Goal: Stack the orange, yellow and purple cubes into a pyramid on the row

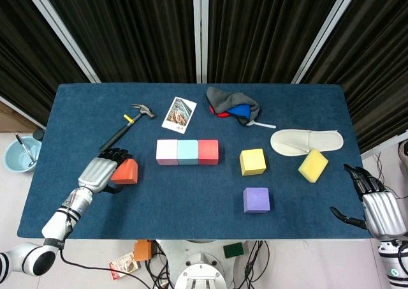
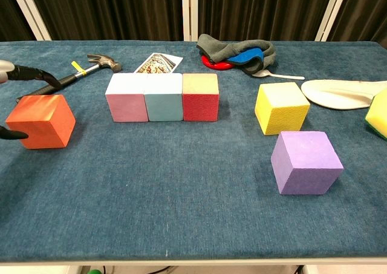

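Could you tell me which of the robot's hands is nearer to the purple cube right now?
Right. The right hand sits open at the table's right edge, apart from the purple cube. The left hand is farther, across the table, at the orange cube.

On my surface [image 1: 191,200]: hammer [image 1: 131,124] left of the photo card [image 1: 179,115]; cloth bundle [image 1: 233,104], spoon [image 1: 261,124], slipper [image 1: 306,140], yellow sponge [image 1: 313,165] to its right.

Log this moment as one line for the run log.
left hand around orange cube | right hand open at table edge | yellow cube, purple cube on table | row bare
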